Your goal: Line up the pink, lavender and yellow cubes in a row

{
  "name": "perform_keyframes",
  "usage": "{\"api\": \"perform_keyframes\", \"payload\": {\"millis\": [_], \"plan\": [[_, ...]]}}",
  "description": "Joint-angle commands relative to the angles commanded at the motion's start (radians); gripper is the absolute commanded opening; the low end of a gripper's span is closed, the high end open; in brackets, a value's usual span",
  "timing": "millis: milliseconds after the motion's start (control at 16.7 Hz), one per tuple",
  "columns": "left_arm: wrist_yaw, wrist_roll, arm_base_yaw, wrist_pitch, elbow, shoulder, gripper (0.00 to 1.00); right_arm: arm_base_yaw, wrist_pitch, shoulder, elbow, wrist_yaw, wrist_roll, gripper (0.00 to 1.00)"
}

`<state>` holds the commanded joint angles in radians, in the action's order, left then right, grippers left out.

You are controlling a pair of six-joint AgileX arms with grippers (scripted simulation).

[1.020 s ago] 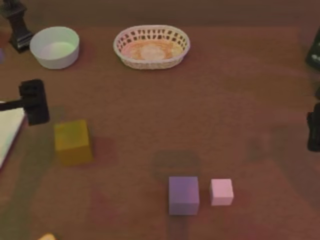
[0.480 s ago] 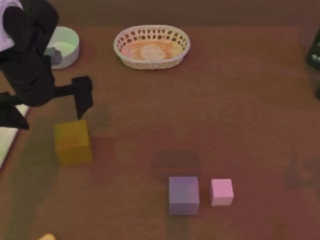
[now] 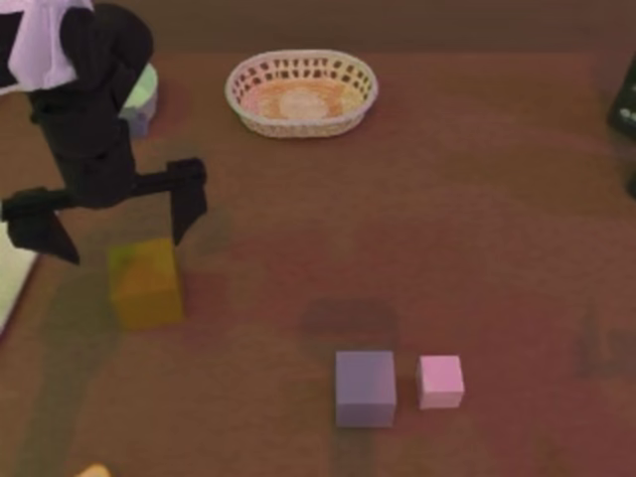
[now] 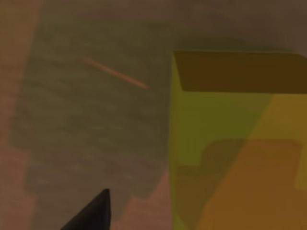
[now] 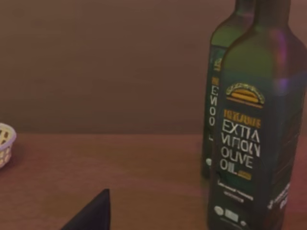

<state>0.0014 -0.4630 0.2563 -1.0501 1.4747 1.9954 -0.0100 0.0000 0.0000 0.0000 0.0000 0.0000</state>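
Top view first, from the near edge of the table: the lavender cube and the pink cube sit just beside each other with a narrow gap, already forming two parts of a row. The yellow cube rests well apart from them, toward the table's left side and a little farther back. Directly behind and above it hangs my left gripper, fingers spread wide, one dark finger at the cube's right rear corner and the other out past its left side; they hold nothing. My left wrist view shows the yellow cube close and off to one side of a fingertip, so I judge I am not yet centred over it. Farther back stand a wicker basket and a pale bowl partly hidden by my arm. My right arm is parked off the table's right edge; its wrist view shows an olive oil bottle, and I cannot tell how its fingers stand

The step in hand is reaching for the yellow cube. Next I should straddle it squarely, descend, close, and carry it beside the lavender cube, in line
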Motion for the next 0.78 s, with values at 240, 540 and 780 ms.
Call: {"api": "perform_keyframes", "payload": {"millis": [240,540,780], "plan": [[0.000,0.000,-0.004,0.003,-0.001,0.004,1.00,0.000,0.000,0.000,0.000,0.000,0.000,1.00],[0.001,0.003,-0.002,0.157,-0.083,0.071,1.00,0.000,0.000,0.000,0.000,0.000,0.000,1.00],[0.001,0.004,-0.002,0.300,-0.160,0.137,1.00,0.000,0.000,0.000,0.000,0.000,0.000,1.00]]}}
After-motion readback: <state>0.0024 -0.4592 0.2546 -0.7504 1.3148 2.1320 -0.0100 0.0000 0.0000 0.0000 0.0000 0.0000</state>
